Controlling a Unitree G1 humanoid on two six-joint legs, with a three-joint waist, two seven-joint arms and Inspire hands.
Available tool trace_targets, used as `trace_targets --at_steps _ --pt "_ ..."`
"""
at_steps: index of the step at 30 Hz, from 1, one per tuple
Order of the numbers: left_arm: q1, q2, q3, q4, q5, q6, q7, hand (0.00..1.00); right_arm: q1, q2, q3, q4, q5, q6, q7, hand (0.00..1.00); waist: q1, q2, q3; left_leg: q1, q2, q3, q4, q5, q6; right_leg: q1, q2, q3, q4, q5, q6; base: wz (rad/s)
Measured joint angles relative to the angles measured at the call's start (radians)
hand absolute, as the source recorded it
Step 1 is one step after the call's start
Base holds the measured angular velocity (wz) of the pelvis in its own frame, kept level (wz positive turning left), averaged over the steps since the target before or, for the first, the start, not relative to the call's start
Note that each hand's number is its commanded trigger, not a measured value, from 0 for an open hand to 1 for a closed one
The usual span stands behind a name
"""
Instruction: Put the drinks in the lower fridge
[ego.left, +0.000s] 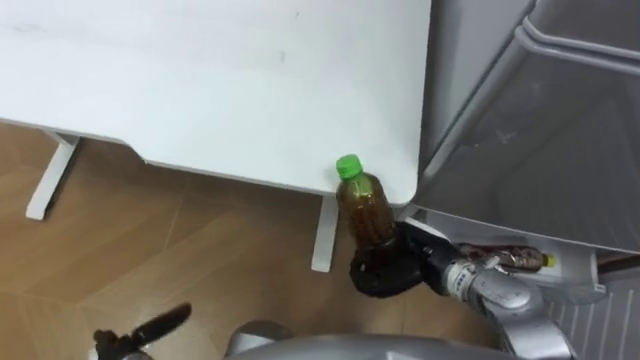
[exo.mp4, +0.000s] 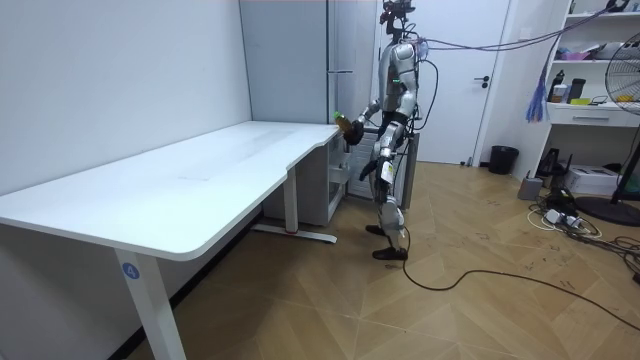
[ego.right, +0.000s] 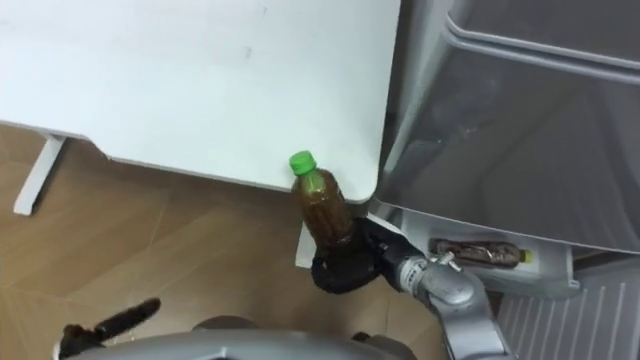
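Note:
A brown tea bottle (ego.left: 364, 207) with a green cap is held tilted in my right hand (ego.left: 385, 270), whose dark fingers are curled round its base. It hangs just off the white desk's corner, beside the grey fridge (ego.left: 560, 120). The room view shows the bottle (exo.mp4: 341, 122) held out at waist height toward the fridge (exo.mp4: 300, 60). Low at the right, an open white fridge shelf (ego.left: 575, 272) holds another bottle (ego.left: 520, 260) lying on its side. My left hand (ego.left: 155, 325) hangs low at the lower left, over the floor, fingers straight.
The white desk (ego.left: 200, 80) runs across the upper left, with its white leg (ego.left: 322, 235) right behind the bottle. Wooden floor lies below. In the room view a bin (exo.mp4: 503, 159), a fan (exo.mp4: 625, 110) and floor cables (exo.mp4: 560, 215) stand off behind me.

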Motion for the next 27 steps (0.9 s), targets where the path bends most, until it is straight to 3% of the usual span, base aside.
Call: trace_targets --at_steps 5,7,13,16,21,27 --pt "-0.015 0.001 -0.056 0.026 0.111 -0.010 -0.125 0.00 0.011 0.000 0.002 0.001 -0.138 -0.103 -0.106 1.00 -0.056 0.013 0.0063 0.000 0.000 0.012 0.000 0.000 0.000 -0.006 0.005 0.019 0.001 0.000 -0.001 -0.07" --pt "-0.016 0.002 -0.057 0.028 0.164 -0.024 -0.150 0.00 0.013 -0.003 0.001 0.001 -0.212 -0.154 -0.198 1.00 -0.089 0.019 0.0043 -0.001 0.003 0.020 -0.006 0.000 0.000 -0.016 0.005 0.026 0.006 0.000 -0.001 -0.12" --pt "-0.018 0.002 -0.041 0.050 0.205 -0.068 -0.242 0.00 0.025 -0.011 -0.036 0.021 -0.455 -0.278 -0.498 1.00 -0.101 0.026 0.0000 0.003 -0.004 0.050 -0.009 0.000 0.000 -0.034 0.008 0.050 0.019 0.002 -0.002 -0.15" --pt "-0.014 0.002 -0.025 0.072 0.223 -0.069 -0.263 0.00 0.035 -0.003 -0.044 0.068 -0.567 -0.334 -0.629 1.00 -0.099 0.035 -0.0033 0.004 -0.004 0.051 -0.009 0.000 0.000 -0.033 0.007 0.053 0.020 0.002 -0.002 0.00" --pt "-0.012 0.002 -0.025 0.088 0.223 -0.069 -0.292 0.00 0.035 -0.010 -0.043 0.150 -0.653 -0.386 -0.803 1.00 -0.090 0.045 -0.0087 0.006 -0.005 0.052 -0.009 0.002 0.000 -0.034 0.008 0.058 0.024 0.002 -0.002 0.00" --pt "-0.011 0.003 -0.006 0.093 0.223 -0.068 -0.304 0.00 0.038 -0.020 -0.045 0.226 -0.656 -0.419 -0.980 1.00 -0.092 0.040 -0.0063 0.006 -0.006 0.053 -0.009 0.002 0.000 -0.036 0.007 0.058 0.023 0.002 -0.002 0.00"
